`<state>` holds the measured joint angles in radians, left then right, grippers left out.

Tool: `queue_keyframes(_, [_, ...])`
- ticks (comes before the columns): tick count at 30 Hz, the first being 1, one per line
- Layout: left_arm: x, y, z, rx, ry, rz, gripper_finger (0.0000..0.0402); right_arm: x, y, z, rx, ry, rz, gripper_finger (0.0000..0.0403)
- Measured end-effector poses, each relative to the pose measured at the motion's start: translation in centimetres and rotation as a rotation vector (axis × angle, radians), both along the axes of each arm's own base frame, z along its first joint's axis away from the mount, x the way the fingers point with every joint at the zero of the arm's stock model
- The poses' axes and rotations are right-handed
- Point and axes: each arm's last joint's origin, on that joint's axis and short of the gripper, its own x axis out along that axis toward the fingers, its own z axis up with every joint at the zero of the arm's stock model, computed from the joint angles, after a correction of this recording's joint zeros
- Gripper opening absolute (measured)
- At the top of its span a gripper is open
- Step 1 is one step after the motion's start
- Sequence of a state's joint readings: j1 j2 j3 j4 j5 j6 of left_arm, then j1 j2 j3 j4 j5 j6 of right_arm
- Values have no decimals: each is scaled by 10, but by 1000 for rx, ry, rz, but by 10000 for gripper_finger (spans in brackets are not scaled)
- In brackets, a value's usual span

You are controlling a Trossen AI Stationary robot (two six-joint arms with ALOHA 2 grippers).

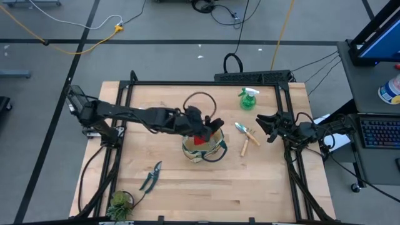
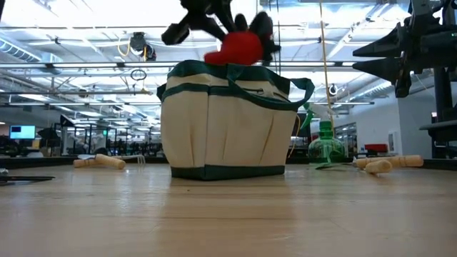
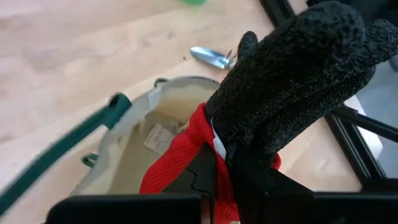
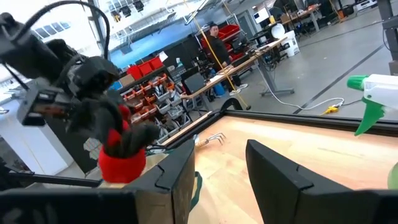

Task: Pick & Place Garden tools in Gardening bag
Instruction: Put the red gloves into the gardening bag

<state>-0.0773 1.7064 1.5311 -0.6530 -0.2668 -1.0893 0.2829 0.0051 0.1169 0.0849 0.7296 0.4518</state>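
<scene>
Workshop counter (image 1: 187,187): we find the left end effector (image 1: 199,132) clenched on the red-and-black glove (image 2: 239,44), directly above the gardening bag (image 2: 225,121), evidently for release inside; right end effector (image 1: 267,128) waits part-open, empty, well apart

light: bright, even, overhead | shadows: soft | blur: bag handle (image 3: 68,146) smeared, wrist view

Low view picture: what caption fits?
Left pincer holds a red-and-black glove over the open bag.
</scene>
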Motion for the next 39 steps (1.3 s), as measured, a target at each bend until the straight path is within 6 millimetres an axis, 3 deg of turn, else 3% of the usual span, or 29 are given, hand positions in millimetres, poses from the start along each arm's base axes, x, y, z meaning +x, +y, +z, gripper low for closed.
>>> queue_keyframes(8, [8, -9, -21, -54, 65, 60, 27, 0, 0, 0, 0, 0, 1, 134])
queue_keyframes(16, [-5, -17, -30, -94, 197, 133, 27, 0, 0, 0, 0, 0, 1, 134])
queue_keyframes(29, [-2, -14, -29, -149, 182, 88, 27, 0, 0, 0, 0, 0, 1, 134])
queue_keyframes(39, [12, -12, -57, -217, 271, 40, 27, 0, 0, -1, 4, 4, 2, 134])
